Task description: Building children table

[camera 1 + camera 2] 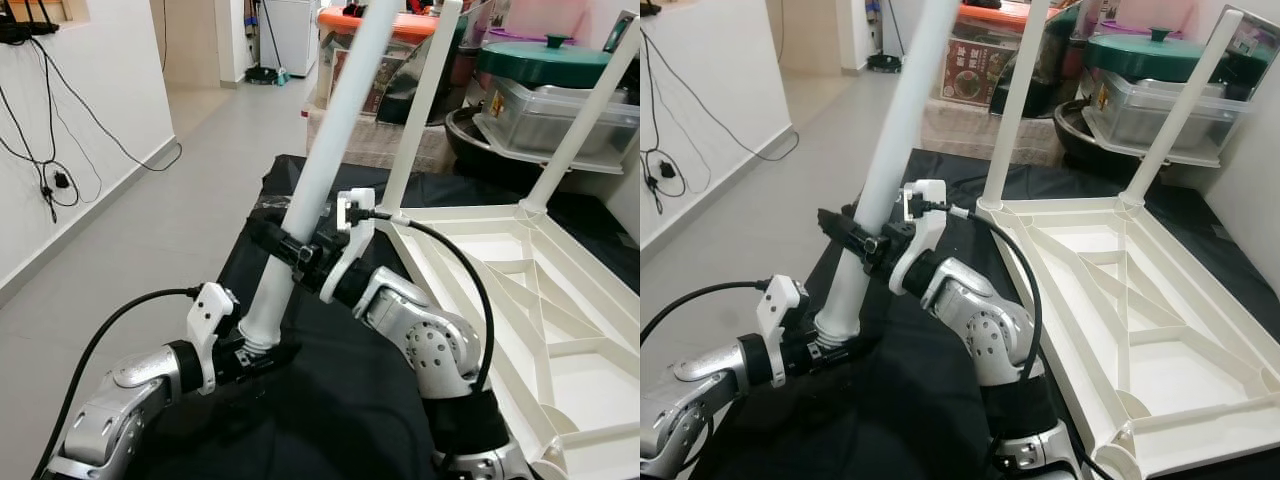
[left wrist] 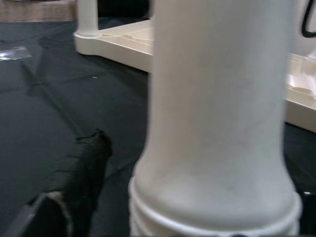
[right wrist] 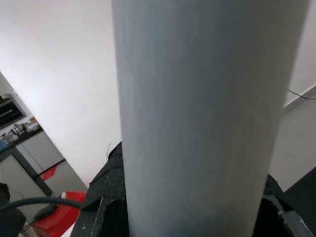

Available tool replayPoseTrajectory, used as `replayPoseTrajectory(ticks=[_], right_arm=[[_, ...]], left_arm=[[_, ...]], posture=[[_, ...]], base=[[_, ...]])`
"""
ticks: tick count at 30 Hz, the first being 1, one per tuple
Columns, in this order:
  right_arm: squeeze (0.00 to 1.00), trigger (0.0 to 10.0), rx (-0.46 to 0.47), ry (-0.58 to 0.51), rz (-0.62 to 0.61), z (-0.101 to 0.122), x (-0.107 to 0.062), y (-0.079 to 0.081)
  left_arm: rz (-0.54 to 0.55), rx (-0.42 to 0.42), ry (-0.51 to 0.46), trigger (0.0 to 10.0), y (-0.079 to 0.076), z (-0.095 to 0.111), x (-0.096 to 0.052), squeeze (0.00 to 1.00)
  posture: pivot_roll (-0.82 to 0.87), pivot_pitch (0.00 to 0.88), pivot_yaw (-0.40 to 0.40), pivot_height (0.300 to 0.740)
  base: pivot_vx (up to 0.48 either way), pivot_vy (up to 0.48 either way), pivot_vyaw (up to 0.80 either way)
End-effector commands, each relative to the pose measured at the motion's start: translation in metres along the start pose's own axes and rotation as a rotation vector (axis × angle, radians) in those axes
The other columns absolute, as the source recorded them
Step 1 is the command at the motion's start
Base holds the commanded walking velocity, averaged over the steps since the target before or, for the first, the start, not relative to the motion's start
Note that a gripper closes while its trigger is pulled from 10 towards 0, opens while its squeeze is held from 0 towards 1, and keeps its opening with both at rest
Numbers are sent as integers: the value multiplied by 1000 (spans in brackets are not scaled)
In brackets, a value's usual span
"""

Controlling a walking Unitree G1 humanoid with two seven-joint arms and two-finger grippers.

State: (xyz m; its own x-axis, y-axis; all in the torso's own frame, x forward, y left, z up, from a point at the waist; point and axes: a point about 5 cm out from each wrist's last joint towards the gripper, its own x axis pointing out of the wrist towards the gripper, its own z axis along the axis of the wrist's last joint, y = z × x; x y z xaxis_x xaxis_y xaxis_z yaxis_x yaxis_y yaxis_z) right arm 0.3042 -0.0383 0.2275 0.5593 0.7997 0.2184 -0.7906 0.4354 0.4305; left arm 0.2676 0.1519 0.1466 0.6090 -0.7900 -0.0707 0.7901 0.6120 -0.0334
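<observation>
So I'm holding the loose table leg (image 1: 325, 165) with my right arm right now. My left gripper (image 1: 262, 352) has its jaws open around the threaded bottom end, and my right gripper (image 1: 290, 250) is wrapping its jaws around the shaft a bit higher up. Only the right is closed on the leg, there's a gap I can see at the left one.

The thing that matters: the leg's long axis is running up and away from me, tilting toward the upturned tabletop (image 1: 560, 330), with the threaded end pointing down at the black cloth (image 1: 340, 400) covering the worktop. That end is sitting well clear of the tabletop, off to its left side. Two legs (image 1: 425, 95) are already standing in the tabletop's far corners, so I'm guessing this one is going into a near corner socket (image 1: 1118, 440).

My right gripper is the nearer one to the tabletop, so I'm thinking it's doing the steering while the left is open around the bottom end. The leg needs straightening to upright before the thread can meet a socket.
</observation>
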Motion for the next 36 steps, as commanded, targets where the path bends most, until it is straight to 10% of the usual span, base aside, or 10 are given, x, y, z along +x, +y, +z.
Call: replayPoseTrajectory(ticks=[1,9,12,13,14,15,20,36], right_arm=[[0,0,-16,10,-16,-2,-3,-3],[0,0,-65,-41,-88,16,-8,-19],[0,0,-208,-153,-342,63,-29,-62],[0,0,-254,-167,-400,73,-36,-72],[0,0,-254,-167,-400,73,-36,-72],[0,0,-292,-183,-449,84,-43,-80],[0,0,-333,-273,-551,123,-59,-94],[0,0,-139,-371,-382,130,-45,-69]], left_arm=[[54,23,-73,10000,7,11,-1,1000],[91,5,-135,10000,8,19,-7,1000],[41,-58,-157,10000,-8,22,-23,1000],[30,-69,-157,10000,-13,21,-26,725],[30,-69,-157,10000,-13,21,-26,725],[28,-75,-147,10000,-16,18,-27,0],[67,-66,-105,10000,-19,8,-26,0],[257,-50,-16,10000,-11,-14,-20,0]], posture=[[90,0,-73,740],[92,0,-72,740],[99,0,-83,740],[101,0,-85,740],[101,0,-85,740],[105,0,-90,740],[105,0,-93,740],[92,0,-85,740]], base=[[0,0,0],[0,0,0],[0,0,0],[0,0,0],[0,0,0],[0,0,0],[0,0,0],[0,0,0]])
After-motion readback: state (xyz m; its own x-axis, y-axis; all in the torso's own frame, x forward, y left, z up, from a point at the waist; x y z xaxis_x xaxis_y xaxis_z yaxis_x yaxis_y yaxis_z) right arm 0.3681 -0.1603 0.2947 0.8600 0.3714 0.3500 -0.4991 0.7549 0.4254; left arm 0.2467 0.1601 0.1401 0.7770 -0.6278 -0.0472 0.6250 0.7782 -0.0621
